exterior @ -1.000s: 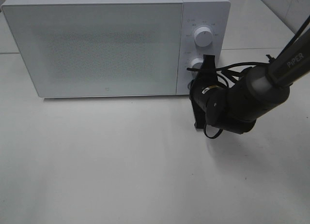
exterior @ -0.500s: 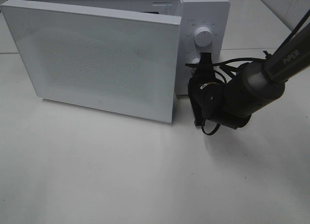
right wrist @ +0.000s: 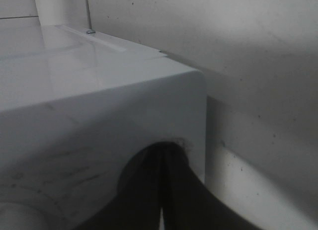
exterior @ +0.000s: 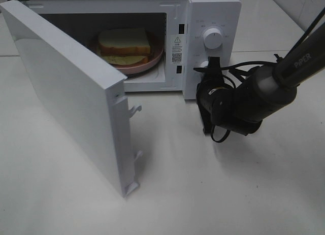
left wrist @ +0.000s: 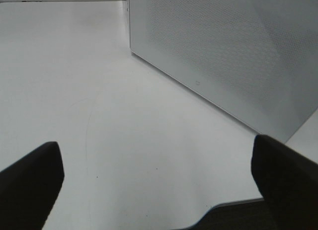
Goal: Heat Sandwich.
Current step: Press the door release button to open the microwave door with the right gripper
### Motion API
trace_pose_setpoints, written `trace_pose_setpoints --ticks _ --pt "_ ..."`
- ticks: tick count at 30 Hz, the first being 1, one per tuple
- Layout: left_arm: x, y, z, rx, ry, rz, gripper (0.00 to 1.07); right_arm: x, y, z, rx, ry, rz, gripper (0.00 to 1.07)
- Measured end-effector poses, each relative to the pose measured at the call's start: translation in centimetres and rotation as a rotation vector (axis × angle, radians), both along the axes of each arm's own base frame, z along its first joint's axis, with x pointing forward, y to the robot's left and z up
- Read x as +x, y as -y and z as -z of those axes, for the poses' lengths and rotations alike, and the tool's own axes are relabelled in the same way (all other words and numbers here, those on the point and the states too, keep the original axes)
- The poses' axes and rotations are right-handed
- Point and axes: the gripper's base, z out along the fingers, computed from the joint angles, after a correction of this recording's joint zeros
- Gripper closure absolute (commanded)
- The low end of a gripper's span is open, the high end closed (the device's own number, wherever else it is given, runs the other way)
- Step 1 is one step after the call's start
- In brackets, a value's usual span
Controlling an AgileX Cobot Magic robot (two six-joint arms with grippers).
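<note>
Exterior high view: a white microwave stands at 12 o'clock on the white counter. Its door stands open, hinged at the 9 o'clock side, with the free edge angled out toward 7 o'clock. Two latch hooks show on that edge.

The sandwich lies inside the oven cavity, at about 11 o'clock in the view, on a round pink plate. White bread is uppermost and a pale yellow-green layer shows below it. The plate's rim extends past the sandwich on the 3 o'clock side. A warning label is on the cavity frame, just at 3 o'clock of the plate.

The control panel carries an upper knob and a lower knob. The right arm enters from 2 o'clock. The right gripper points toward 12 o'clock with its tip at the lower knob. In the right wrist view the right gripper has its fingers pressed together with nothing between them, close against the microwave's front corner. Contact with the knob cannot be confirmed.

The left gripper appears only in the left wrist view. Its fingers are spread wide and hold nothing, over bare counter, with the perforated outer face of the door ahead of it.
</note>
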Motion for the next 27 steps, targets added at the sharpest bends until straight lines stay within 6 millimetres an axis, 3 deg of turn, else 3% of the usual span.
trace_pose_setpoints --ticks 16,27 --pt "0.0 0.0 0.0 0.0 0.0 0.0 0.1 -0.7 0.8 -0.8 0.011 0.015 -0.051 1.02" --pt "0.0 0.0 0.0 0.0 0.0 0.0 0.1 -2.9 0.3 -0.8 0.071 0.026 -0.058 1.01"
